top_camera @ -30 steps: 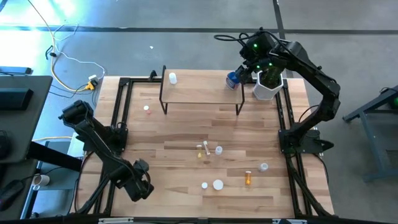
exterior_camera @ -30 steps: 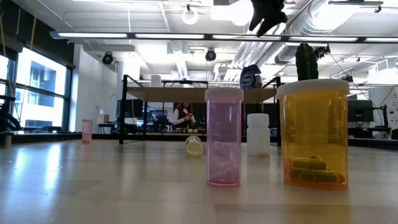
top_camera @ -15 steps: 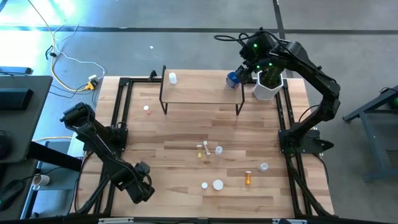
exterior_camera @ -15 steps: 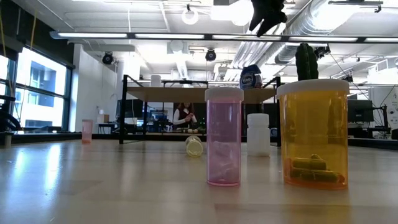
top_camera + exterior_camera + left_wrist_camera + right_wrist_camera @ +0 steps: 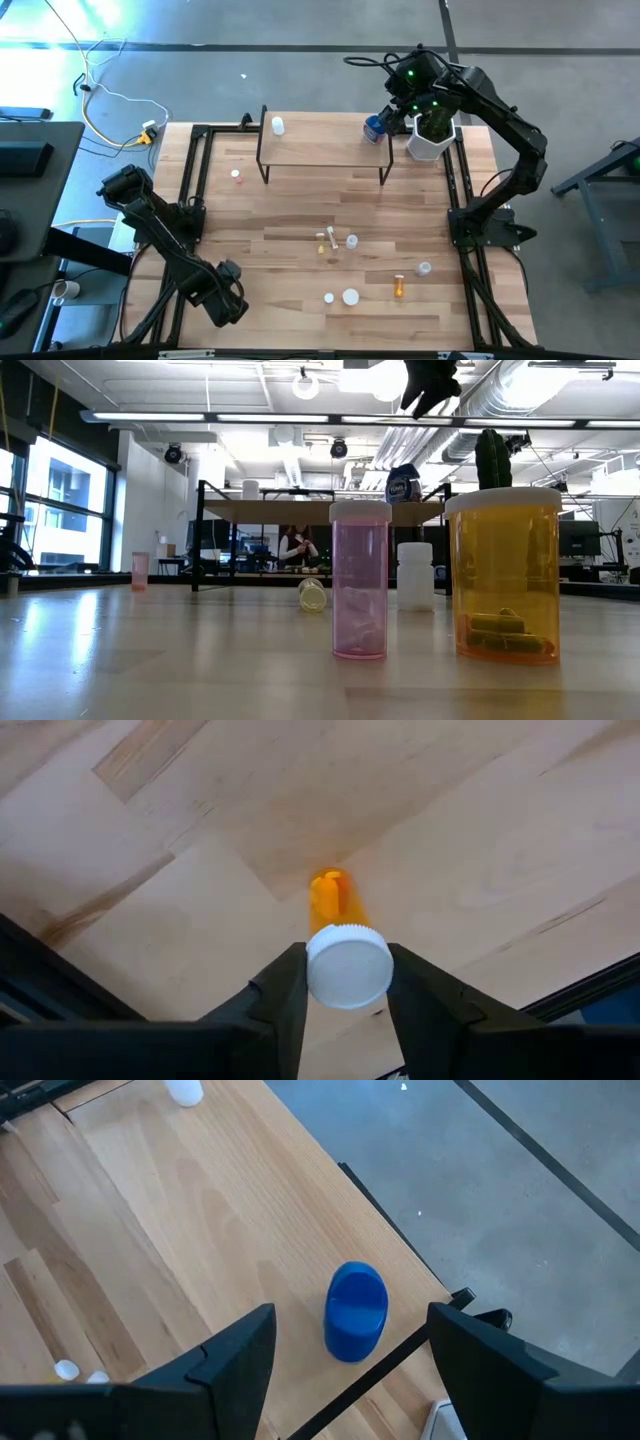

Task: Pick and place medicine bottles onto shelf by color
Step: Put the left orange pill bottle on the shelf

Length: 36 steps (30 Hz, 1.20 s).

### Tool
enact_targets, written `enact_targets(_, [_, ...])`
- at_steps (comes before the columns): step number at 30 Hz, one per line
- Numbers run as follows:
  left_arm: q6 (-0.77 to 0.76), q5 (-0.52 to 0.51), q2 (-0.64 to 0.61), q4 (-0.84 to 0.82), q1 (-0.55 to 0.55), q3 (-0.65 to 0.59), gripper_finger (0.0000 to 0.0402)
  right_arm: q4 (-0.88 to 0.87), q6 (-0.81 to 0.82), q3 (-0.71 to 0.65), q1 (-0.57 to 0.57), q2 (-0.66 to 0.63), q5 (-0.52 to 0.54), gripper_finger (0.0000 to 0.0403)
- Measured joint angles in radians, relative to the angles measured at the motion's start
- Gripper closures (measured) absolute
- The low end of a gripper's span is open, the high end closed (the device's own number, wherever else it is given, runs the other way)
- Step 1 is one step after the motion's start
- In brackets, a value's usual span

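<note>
Orange bottle (image 5: 340, 935), white-capped, sits between the left gripper (image 5: 346, 988)'s fingers (image 5: 282, 1000) at the desk (image 5: 300, 220)'s 7 o'clock corner, long axis running straight ahead of them; the fingers flank its cap, contact unclear. Right gripper (image 5: 345, 1350) hangs spread above the blue jar (image 5: 355, 1310) on the shelf (image 5: 320, 145), at 1 o'clock.

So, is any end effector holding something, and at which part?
The left end effector grips an orange bottle by its white cap. The right end effector holds nothing.
</note>
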Motion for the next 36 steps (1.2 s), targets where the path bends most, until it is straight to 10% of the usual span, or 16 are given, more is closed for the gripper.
enact_targets(36, [1.053, -0.009, -0.001, -0.147, 0.666, 0.339, 0.0284, 0.0, 0.0, 0.0, 0.0, 0.0, 0.0, 0.0153])
